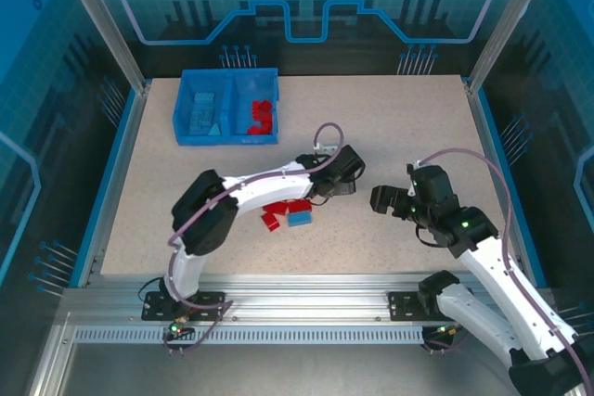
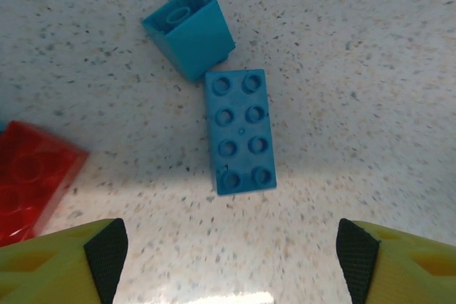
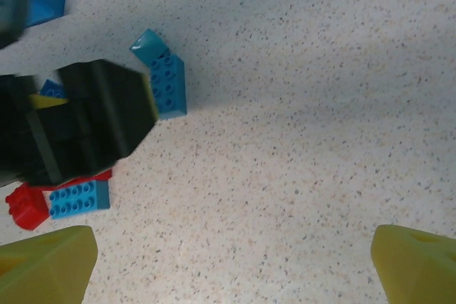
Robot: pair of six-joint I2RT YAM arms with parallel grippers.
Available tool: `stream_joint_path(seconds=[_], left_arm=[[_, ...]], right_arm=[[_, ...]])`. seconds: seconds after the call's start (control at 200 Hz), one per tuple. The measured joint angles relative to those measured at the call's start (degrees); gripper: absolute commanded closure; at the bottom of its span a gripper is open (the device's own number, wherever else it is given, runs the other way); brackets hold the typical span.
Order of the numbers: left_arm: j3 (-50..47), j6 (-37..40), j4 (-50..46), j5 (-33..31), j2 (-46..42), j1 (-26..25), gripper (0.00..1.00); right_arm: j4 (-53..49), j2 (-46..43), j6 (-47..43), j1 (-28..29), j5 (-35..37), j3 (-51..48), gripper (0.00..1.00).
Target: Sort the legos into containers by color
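Observation:
Loose legos lie mid-table: a light blue eight-stud brick (image 2: 240, 132), a smaller blue brick (image 2: 189, 33) tipped on its side touching its far end, and a red brick (image 2: 28, 179) to the left. My left gripper (image 2: 231, 261) hangs open just above the table, nothing between its pads (image 2: 107, 258), the eight-stud brick just ahead of them. From above, the left gripper (image 1: 322, 192) is beside the red and blue pile (image 1: 288, 213). My right gripper (image 3: 229, 268) is open over bare table, right of the pile (image 1: 388, 199). The blue bin (image 1: 227, 139) holds blue bricks (image 1: 202, 116) left, red bricks (image 1: 262, 116) right.
In the right wrist view the left gripper's black body (image 3: 85, 122) covers part of the pile; another blue brick (image 3: 78, 198) and a red one (image 3: 25, 208) lie below it. Metal frame posts and blue walls ring the table.

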Motion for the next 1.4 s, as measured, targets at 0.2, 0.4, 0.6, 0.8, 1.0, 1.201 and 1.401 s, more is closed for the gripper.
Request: stream_joint_path(seconds=[0.2, 0.4, 0.6, 0.8, 1.0, 1.201, 1.401], left_arm=[[9.49, 0.04, -3.5, -2.19, 10.14, 0.02, 0.31], [13.29, -0.11, -5.64, -2.93, 15.1, 0.28, 0.5], [15.08, 0.11, -6.19, -3.15, 15.85, 0.63, 0.74], [12.26, 1.18, -4.37, -2.78, 13.79, 0.7, 0.79], [8.13, 5.05, -4.02, -3.15, 3.91, 1.86, 0.79], [4.04, 10.84, -1.36, -5.44, -11.85, 9.94, 0.79], [0.72, 17.57, 0.57, -6.21, -19.52, 25.4, 0.78]], right_arm=[[-1.05, -2.01, 0.09, 0.0, -1.86, 0.0, 0.0], [-0.92, -2.69, -1.51, 0.0, -7.89, 0.0, 0.01], [-0.9, -2.99, -2.36, 0.0, -11.43, 0.0, 0.01], [0.76, -3.43, -2.67, 0.02, -14.99, 0.02, 0.02], [2.97, -3.45, -2.4, 0.02, -17.99, 0.35, 0.02], [4.59, -4.09, -1.81, 0.02, -18.16, 0.9, 0.02], [4.92, -4.09, -0.96, 0.09, -18.12, 0.9, 0.02]])
